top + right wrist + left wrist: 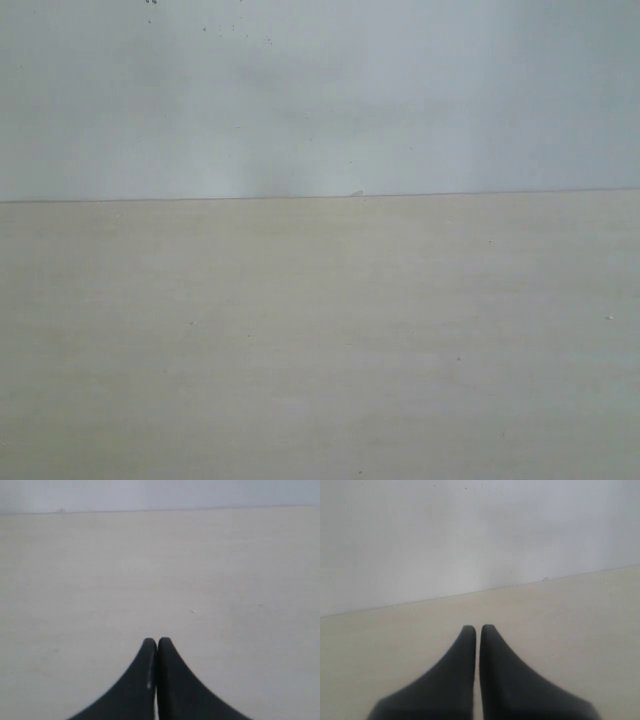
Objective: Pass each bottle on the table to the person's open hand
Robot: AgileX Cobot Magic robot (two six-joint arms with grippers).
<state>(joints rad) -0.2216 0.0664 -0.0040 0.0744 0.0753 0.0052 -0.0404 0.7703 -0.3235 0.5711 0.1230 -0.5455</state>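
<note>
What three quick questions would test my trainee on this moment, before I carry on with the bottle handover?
1. True or false: a bottle stands on the table in the exterior view.
2. The left hand is: A) wide open; B) shut, holding nothing; C) shut on a bottle.
3. Fill in: the right hand is shut, and beyond the table's far edge rises a pale ____.
Key: 1 false, no bottle shows in any view; 2 B; 3 wall.

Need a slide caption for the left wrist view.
Left gripper shut and empty over the beige table, white wall behind.
</note>
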